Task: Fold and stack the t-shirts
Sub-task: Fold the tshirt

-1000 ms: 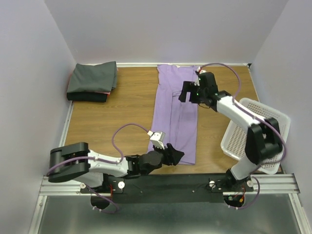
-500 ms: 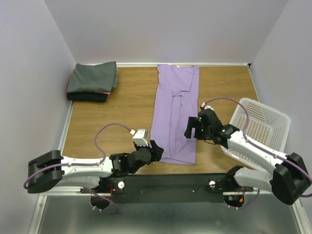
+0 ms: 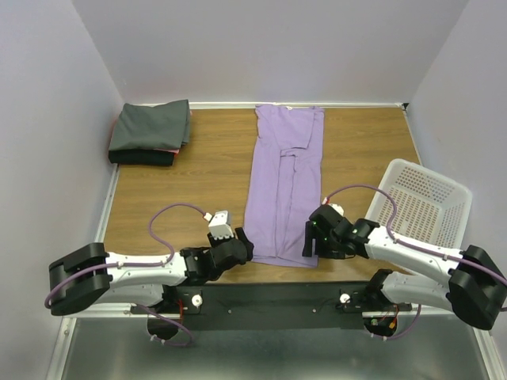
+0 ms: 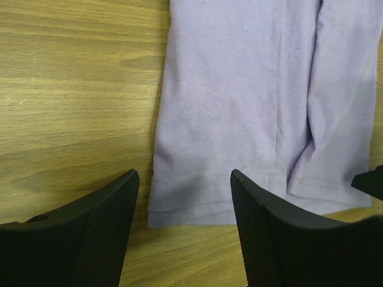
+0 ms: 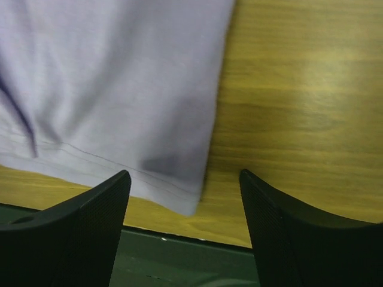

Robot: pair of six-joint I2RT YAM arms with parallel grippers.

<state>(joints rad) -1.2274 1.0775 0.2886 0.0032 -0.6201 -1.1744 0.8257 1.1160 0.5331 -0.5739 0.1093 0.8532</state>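
Note:
A lavender t-shirt (image 3: 285, 182) lies folded lengthwise into a long strip down the middle of the wooden table, its hem at the near edge. My left gripper (image 3: 244, 247) is open just above the hem's near left corner (image 4: 157, 216). My right gripper (image 3: 310, 240) is open just above the hem's near right corner (image 5: 190, 206). Neither holds cloth. A dark grey folded t-shirt (image 3: 150, 127) lies at the far left corner on a dark one, with a pinkish edge (image 3: 169, 149) showing between them.
A white mesh basket (image 3: 420, 214) stands tilted at the right edge, close behind my right arm. The black mounting rail (image 3: 277, 297) runs along the near table edge, and it shows under the right fingers (image 5: 179, 263). Walls close in the table on three sides.
My right gripper has travelled from the shirt's far collar end down to its near right corner. My left gripper has shifted left to the near left corner.

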